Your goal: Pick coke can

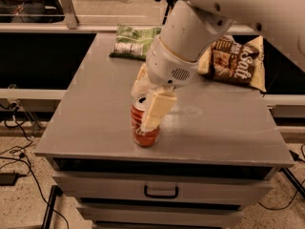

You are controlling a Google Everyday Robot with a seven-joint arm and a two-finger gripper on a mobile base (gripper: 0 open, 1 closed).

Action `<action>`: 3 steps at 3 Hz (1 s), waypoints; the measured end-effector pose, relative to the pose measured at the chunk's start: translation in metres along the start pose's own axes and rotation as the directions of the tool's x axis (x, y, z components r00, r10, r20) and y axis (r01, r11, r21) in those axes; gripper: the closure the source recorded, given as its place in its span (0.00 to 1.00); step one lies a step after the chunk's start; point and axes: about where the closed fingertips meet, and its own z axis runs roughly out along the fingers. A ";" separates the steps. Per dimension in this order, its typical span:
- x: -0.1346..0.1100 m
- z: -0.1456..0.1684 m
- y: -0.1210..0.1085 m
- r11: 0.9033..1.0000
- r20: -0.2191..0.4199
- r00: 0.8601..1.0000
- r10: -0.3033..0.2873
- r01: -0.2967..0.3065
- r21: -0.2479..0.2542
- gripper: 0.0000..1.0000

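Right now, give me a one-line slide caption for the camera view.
Pincer at a red coke can near the grey table's front edge; green snack bag and brown snack bag behind.

White rounded arm (190,37) ends below in cream hand (142,121).

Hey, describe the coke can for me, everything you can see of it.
The coke can is a small red-orange, metal-looking cylinder with a silver top, standing upright near the front edge of the grey table. The claw hangs over it from above, a cream part covering the side of the can on the right of the view; whether it grips is unclear.
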 end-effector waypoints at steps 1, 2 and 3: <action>-0.002 0.000 0.000 1.000 -0.001 1.000 -0.004 0.004 0.003 0.67; -0.004 -0.001 0.000 1.000 -0.001 1.000 -0.007 0.007 0.006 0.91; -0.020 -0.017 -0.003 0.999 -0.031 0.999 -0.039 0.039 0.025 1.00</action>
